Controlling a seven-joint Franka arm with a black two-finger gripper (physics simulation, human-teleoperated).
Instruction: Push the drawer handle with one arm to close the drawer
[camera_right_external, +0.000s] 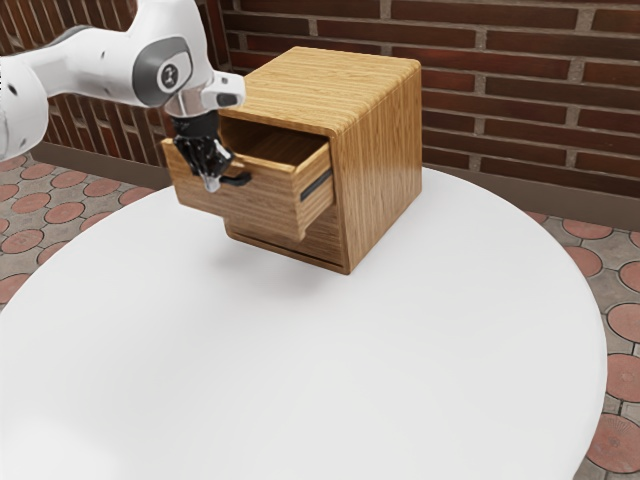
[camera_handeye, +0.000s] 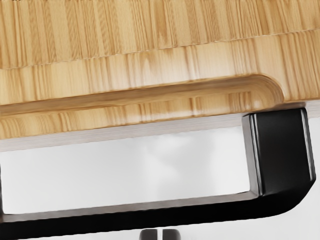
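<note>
My gripper (camera_right_external: 211, 184) is in front of the drawer front (camera_right_external: 262, 205), at the black handle (camera_right_external: 237, 180). The drawer stands well out of the wooden cabinet (camera_right_external: 385, 155), with its inside showing. In the wrist view the handle (camera_handeye: 281, 152) runs across below the drawer's wooden edge (camera_handeye: 150, 70). The tips of my gripper (camera_handeye: 160, 234) show close together, with only a thin slit between them and nothing held. They are at the handle bar's outer side, away from the drawer; whether they touch it I cannot tell.
The cabinet stands on a round white table (camera_right_external: 350, 370), near its far edge. A brick wall (camera_right_external: 530, 90) rises behind it. A lower front panel (camera_right_external: 322, 238) shows beneath the pulled-out drawer.
</note>
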